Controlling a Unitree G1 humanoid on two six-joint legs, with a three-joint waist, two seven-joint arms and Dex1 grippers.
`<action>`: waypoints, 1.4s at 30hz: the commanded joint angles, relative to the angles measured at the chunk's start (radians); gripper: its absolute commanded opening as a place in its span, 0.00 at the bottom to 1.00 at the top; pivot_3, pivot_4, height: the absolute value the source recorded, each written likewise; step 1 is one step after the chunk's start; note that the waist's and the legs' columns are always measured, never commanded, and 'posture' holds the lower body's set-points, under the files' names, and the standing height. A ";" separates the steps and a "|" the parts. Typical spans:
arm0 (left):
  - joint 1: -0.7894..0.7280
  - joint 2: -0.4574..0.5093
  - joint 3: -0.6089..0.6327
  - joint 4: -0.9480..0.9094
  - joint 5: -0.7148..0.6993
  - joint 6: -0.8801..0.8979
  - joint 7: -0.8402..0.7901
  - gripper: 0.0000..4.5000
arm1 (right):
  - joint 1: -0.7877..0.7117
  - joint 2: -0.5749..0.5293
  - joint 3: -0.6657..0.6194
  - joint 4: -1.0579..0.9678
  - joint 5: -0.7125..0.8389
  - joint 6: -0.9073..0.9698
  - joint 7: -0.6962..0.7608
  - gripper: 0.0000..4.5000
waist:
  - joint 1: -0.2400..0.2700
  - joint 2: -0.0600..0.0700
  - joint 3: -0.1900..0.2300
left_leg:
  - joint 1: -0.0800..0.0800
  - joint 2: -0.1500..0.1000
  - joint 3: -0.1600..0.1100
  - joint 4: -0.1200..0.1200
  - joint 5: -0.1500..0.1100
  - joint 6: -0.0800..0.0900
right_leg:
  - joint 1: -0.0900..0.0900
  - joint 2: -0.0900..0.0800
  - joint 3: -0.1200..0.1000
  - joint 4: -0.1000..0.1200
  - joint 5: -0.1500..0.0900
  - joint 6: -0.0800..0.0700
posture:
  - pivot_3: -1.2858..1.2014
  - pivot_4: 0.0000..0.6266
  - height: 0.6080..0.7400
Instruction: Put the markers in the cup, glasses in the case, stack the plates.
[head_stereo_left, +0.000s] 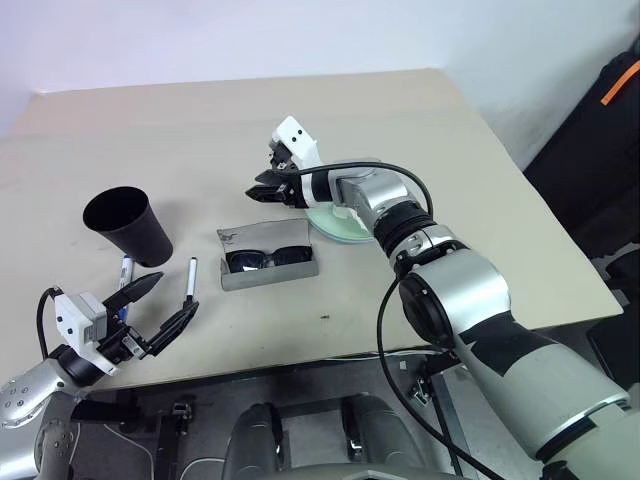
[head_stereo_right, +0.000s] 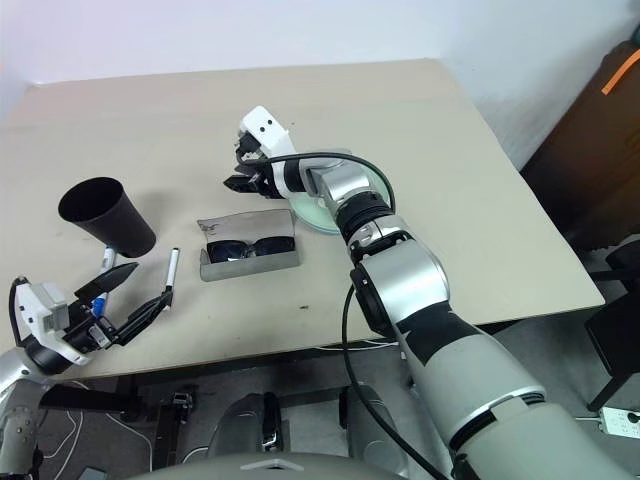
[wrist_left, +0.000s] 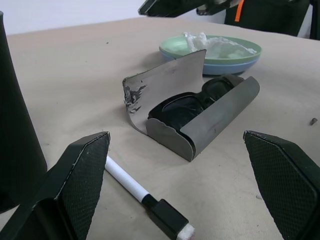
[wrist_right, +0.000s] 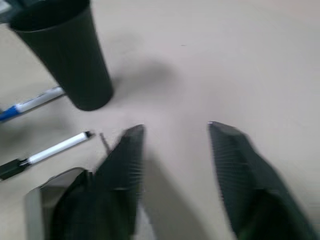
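Your inventory: case (head_stereo_left: 268, 263), flap open, mid-table, long axis along the near edge, holds glasses (head_stereo_left: 266, 259). Cup (head_stereo_left: 128, 225) upright beside two lying markers (head_stereo_left: 189, 279). Stacked plates (wrist_left: 215, 54) hold tissue (wrist_left: 212, 43). Left gripper (head_stereo_left: 156, 307) and right gripper (head_stereo_left: 272, 187): jaws parted, empty.

Two markers (head_stereo_left: 190, 279), one cup (head_stereo_left: 127, 225), one glasses (head_stereo_left: 266, 259), one case (head_stereo_left: 268, 273), two plates (wrist_left: 212, 57).

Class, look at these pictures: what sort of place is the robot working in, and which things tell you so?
Probably a lab or test room, not a home: a bare beige table against a plain wall, props laid out on it (cup, markers, plates), and loose cables on the floor below.
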 joint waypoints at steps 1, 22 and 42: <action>0.007 -0.001 0.017 -0.013 0.005 -0.024 0.002 1.00 | -0.006 0.008 0.018 0.020 -0.056 -0.063 -0.111 0.12 | 0.000 0.000 0.000 | 0.000 0.000 0.000 0.000 0.000 0.000 | 0.000 0.000 0.000 0.000 0.000 0.000 | 0.52 0.24 0.89; 0.065 0.008 0.055 -0.042 0.002 -0.037 0.019 1.00 | 0.137 -0.060 0.214 -0.142 -0.223 -0.213 0.291 0.04 | 0.000 0.000 0.000 | 0.000 0.000 0.000 0.000 0.000 0.000 | 0.000 0.001 0.000 0.000 0.000 0.000 | 0.52 0.24 0.89; 0.146 -0.030 0.210 -0.107 -0.121 0.077 0.165 1.00 | 0.541 -0.096 0.056 -0.866 0.170 -0.027 0.354 0.04 | 0.002 0.000 0.000 | 0.001 0.000 -0.001 0.001 0.000 -0.001 | 0.001 0.001 0.000 0.002 0.000 0.001 | 0.52 0.24 0.89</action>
